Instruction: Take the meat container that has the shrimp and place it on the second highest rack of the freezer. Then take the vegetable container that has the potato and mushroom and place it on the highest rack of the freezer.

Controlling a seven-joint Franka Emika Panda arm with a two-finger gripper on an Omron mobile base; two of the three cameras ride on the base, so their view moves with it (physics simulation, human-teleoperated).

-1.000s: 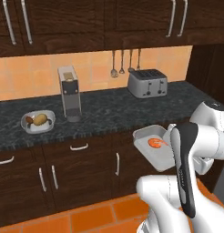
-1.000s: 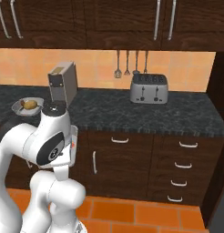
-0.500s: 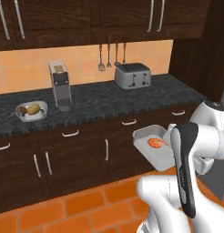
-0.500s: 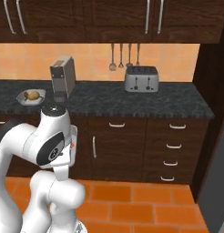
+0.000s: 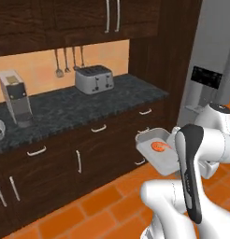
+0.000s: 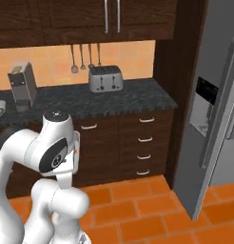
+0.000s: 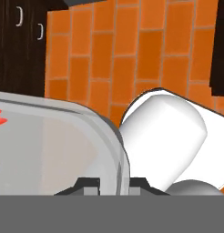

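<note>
My hand (image 7: 111, 184) is pinched shut on the rim of the meat container (image 5: 156, 150), a shallow grey tray; my fingers (image 7: 86, 185) sit either side of its wall in the hand view. The shrimp (image 5: 158, 146) lies inside, small against the tray floor. I carry the tray in the air over the orange tiled floor (image 5: 89, 205), in front of the dark drawers (image 6: 142, 143).

The freezer (image 6: 209, 109) stands to the right, with its black dispenser panel (image 5: 206, 77) facing me. Its grey door (image 6: 216, 128) stands ajar, edge-on. The worktop (image 5: 79, 105) carries a toaster (image 5: 93, 79) and a coffee machine (image 5: 16, 98); utensils (image 6: 84, 57) hang above.
</note>
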